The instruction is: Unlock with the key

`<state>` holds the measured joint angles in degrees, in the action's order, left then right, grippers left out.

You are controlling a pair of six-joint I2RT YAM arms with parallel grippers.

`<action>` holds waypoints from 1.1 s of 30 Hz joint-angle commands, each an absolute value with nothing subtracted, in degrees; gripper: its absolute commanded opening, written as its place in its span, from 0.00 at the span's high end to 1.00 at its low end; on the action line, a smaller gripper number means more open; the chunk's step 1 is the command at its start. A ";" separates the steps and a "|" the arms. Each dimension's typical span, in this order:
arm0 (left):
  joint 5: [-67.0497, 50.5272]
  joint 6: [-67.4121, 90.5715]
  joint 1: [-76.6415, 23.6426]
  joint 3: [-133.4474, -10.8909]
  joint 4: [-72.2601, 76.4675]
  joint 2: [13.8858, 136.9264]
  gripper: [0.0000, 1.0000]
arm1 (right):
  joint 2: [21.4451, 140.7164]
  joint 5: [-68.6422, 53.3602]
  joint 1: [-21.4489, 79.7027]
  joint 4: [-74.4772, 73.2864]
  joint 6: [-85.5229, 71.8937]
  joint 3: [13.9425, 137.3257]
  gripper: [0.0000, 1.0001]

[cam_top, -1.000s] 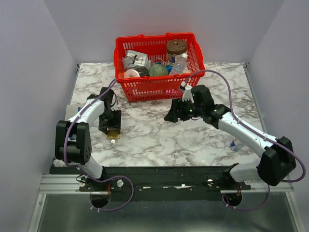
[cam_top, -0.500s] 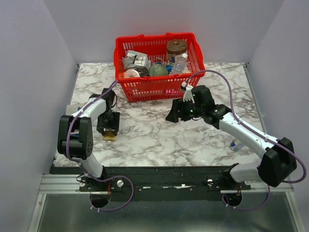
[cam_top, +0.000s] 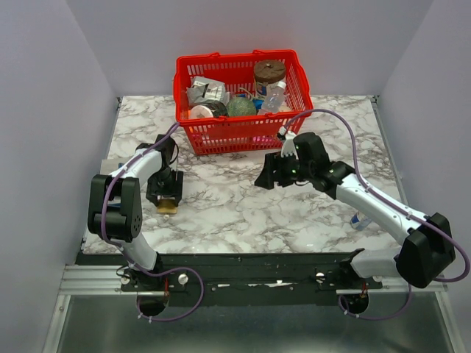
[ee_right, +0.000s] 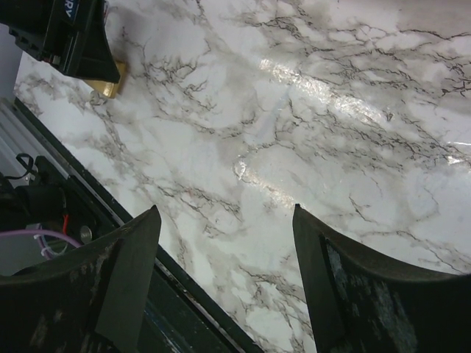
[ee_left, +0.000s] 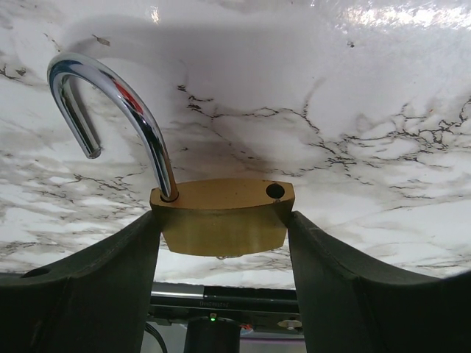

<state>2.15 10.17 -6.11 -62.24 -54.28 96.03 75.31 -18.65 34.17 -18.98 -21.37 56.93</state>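
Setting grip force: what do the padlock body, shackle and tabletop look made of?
The padlock body looks like brass: yellow-gold, dull sheen. Its shackle looks like chromed or polished steel: mirror-bright, with reflections. The tabletop has a marble look, glossy white with grey veins; stone or laminate, cannot tell.

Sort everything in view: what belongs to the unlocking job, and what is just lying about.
For the job:
brass padlock, shackle swung open, gripped by the left gripper
right gripper, open and empty over the marble table
no key visible

Lying about:
red basket and the clutter in it
small object half hidden by the right arm
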 commanded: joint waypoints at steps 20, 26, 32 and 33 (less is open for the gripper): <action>6.06 10.46 -5.89 -62.76 -52.65 84.21 0.02 | 70.75 -15.64 33.31 -18.54 -22.85 52.38 0.19; 10.45 12.65 -5.89 -61.97 -46.68 71.65 0.02 | 68.39 -12.93 31.82 -18.55 -23.47 51.42 0.19; 15.55 13.01 -5.89 -60.47 -37.45 53.90 0.02 | 62.59 -4.58 31.38 -19.16 -23.12 50.01 0.19; 15.90 12.66 -5.89 -60.38 -35.35 49.79 0.02 | 60.66 -2.57 31.38 -19.33 -22.94 49.92 0.19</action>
